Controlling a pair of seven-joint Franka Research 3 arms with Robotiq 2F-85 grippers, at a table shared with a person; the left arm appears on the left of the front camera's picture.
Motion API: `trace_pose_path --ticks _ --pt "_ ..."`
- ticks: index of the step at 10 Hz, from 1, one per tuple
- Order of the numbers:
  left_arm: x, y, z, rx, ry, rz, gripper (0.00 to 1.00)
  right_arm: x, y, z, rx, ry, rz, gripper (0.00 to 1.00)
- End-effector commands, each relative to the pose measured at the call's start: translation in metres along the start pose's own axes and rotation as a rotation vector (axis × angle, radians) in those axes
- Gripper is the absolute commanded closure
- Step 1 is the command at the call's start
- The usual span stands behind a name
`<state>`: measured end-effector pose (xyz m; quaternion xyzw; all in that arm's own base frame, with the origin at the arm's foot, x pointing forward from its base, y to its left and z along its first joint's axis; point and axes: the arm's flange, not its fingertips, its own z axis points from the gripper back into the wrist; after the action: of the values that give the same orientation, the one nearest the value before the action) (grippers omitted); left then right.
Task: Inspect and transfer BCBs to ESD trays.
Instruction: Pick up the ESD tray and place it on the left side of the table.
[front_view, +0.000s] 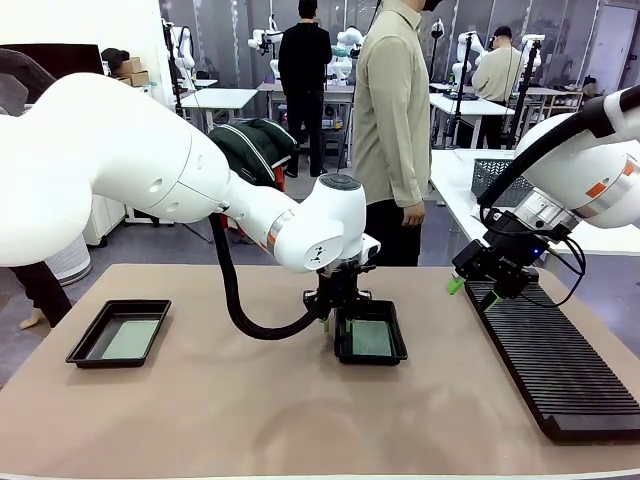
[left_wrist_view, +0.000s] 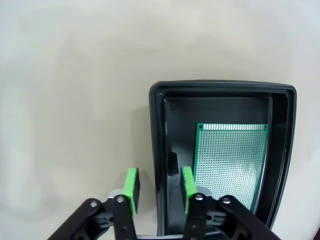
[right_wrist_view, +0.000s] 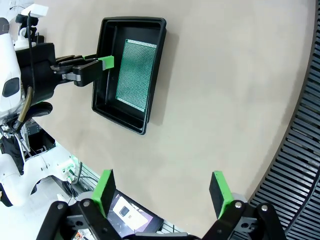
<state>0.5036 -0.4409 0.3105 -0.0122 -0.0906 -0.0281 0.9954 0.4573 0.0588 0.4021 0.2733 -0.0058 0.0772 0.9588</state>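
Note:
A black ESD tray (front_view: 400, 352) sits mid-table with a green BCB (front_view: 370, 338) flat on its floor. My left gripper (front_view: 335, 318) points down at this tray's near-left edge. In the left wrist view the left gripper (left_wrist_view: 160, 192) straddles the tray's side wall (left_wrist_view: 159, 150), one pad outside and one inside, each with a small gap to the wall; the BCB (left_wrist_view: 230, 160) lies untouched beside them. A second ESD tray (front_view: 82, 352) at the table's left holds another BCB (front_view: 130, 338). My right gripper (front_view: 472, 293) hovers open and empty over the rack's far end; its pads stand wide apart (right_wrist_view: 163, 190).
A long black ribbed rack (front_view: 560, 370) runs along the table's right side. A grey mesh basket (front_view: 500, 175) stands on the table behind. A person (front_view: 390, 120) stands at the far edge. The right wrist view shows the centre tray (right_wrist_view: 102, 90) and the left gripper's pad (right_wrist_view: 106, 62).

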Motion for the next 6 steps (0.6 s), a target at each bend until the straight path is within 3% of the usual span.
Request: trace_pose_path --ticks 1,2,3,4,5,6 --pt "0.0032 -0.0008 -0.0006 0.003 0.005 0.003 0.65 0.0008 0.0013 -0.0003 -0.026 -0.008 -0.021 0.00" --pt "0.0033 -0.0002 -0.0023 0.004 0.007 0.004 0.58 0.0008 0.0013 -0.0003 -0.026 -0.008 -0.021 0.00" --pt "0.0033 0.0001 -0.0034 0.001 0.008 0.006 0.75 0.0008 0.0013 -0.0003 -0.026 -0.008 -0.021 0.00" --pt "0.0028 0.0003 -0.0035 0.000 0.008 0.004 0.68 0.0008 0.0013 -0.0003 -0.026 -0.008 -0.021 0.00" --pt "0.0028 0.0010 -0.0030 0.001 0.007 0.006 0.86 0.0008 0.0013 -0.0003 -0.026 -0.008 -0.021 0.00" --pt "0.0022 0.0012 -0.0030 -0.001 0.007 0.005 0.79 0.0008 0.0013 -0.0003 -0.026 -0.008 -0.021 0.00"
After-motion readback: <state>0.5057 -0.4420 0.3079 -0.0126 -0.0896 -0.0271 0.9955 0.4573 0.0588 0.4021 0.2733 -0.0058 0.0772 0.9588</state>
